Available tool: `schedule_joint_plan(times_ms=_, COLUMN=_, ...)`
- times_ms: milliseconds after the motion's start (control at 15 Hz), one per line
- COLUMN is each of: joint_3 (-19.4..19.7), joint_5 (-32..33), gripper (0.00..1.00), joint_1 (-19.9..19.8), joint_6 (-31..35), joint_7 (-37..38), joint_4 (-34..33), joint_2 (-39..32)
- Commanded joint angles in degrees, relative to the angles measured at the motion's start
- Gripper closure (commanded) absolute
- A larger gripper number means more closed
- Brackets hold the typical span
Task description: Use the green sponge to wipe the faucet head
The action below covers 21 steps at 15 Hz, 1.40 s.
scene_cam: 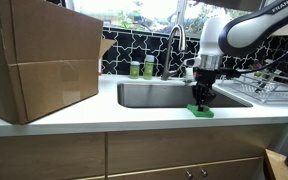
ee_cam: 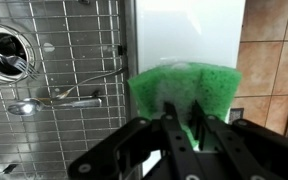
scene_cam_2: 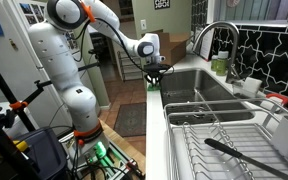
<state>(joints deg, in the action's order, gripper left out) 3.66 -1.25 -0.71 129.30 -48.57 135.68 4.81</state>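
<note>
Green sponge (ee_cam: pixel 184 88) in hand (ee_cam: pixel 188 128), wrist view

Porous, rough foam – green sponge (ee_cam: pixel 189 85); brushed steel faucet head (scene_cam: pixel 169 40); matt metal sink basin (scene_cam: pixel 149 95); plain cardboard box (scene_cam: pixel 39 60).

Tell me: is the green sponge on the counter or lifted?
On the counter: in an exterior view the green sponge lies on the white counter, the gripper directly over it.

In an exterior view, cam front-on, level w/ counter (scene_cam: pixel 134 115), mid-range, facing sink (scene_cam: pixel 154 96); in an exterior view, cam looks along counter over dish rack (scene_cam_2: pixel 194 130). Wrist view: close, downward. All share sink.
</note>
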Motion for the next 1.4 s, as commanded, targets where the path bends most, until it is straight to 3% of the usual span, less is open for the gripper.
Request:
schedule_joint_plan(times_ms=0, joint_3=0.21, joint_5=0.0, gripper=0.89, joint_1=-0.39, joint_6=0.32, joint_7=0.26, joint_4=0.85, joint_2=0.31)
schedule_joint_plan(times_ms=133, joint_3=0.47, joint_5=-0.06, gripper=0.95, joint_1=-0.64, joint_6=0.16, joint_7=0.29, joint_4=1.0, joint_2=1.32)
schedule_joint_plan(times_ms=1333, joint_3=4.55, joint_5=3.54, gripper=0.94, joint_1=-3.88, joint_6=-1.27, joint_7=10.43, joint_4=1.33, joint_2=19.45)
